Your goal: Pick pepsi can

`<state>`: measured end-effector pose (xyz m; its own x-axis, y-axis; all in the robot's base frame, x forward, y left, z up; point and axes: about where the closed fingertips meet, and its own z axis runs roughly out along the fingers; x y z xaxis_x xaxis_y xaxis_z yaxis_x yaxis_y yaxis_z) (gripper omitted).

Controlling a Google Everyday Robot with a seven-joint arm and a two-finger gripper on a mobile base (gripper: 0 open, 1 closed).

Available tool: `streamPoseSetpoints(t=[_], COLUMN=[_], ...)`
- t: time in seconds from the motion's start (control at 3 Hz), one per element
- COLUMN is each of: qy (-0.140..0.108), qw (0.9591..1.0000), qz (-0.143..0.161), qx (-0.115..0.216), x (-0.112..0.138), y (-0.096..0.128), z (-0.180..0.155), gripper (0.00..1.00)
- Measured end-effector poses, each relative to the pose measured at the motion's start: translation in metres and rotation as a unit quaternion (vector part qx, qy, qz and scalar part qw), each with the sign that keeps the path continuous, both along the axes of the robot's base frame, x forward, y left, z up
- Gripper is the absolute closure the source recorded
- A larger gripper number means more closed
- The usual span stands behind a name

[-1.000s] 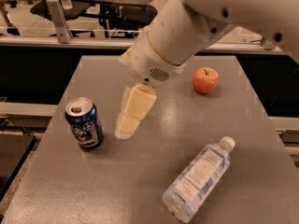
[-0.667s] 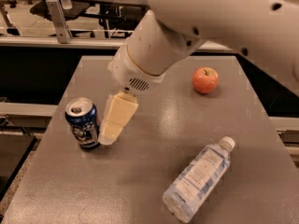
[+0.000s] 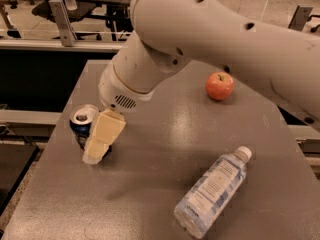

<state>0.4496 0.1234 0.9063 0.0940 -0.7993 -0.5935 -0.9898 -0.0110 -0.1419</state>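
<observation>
The gripper [image 3: 98, 146] is seen pressed in at the right side of the pepsi can [image 3: 82, 119]; how far it is open cannot be told. The can is stood upright near the table's [image 3: 160, 149] left edge, well apart from the apple [image 3: 219, 85].

The cream-coloured plastic gripper [image 3: 97, 149] is swinging leftward toward the small dark blue metal pepsi can [image 3: 81, 120]. A second ago it was hanging clear of the can on the can's right, then just beside it; now it is overlapping the can's right side and hiding much of the blue body. The bulky white robot arm [image 3: 200, 39] is following, crowding in above and to the right of the can.
</observation>
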Motion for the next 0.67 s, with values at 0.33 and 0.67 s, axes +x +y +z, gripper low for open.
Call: streamPoseSetpoints(t=[0.33, 0.67], qy=[0.014, 0.032], qw=[0.9999, 0.9994], qz=[0.002, -0.001], qx=[0.005, 0.011], x=[-0.0021, -0.0002], y=[0.0123, 0.0209], z=[-0.0074, -0.0108], gripper=[0.06, 0.29])
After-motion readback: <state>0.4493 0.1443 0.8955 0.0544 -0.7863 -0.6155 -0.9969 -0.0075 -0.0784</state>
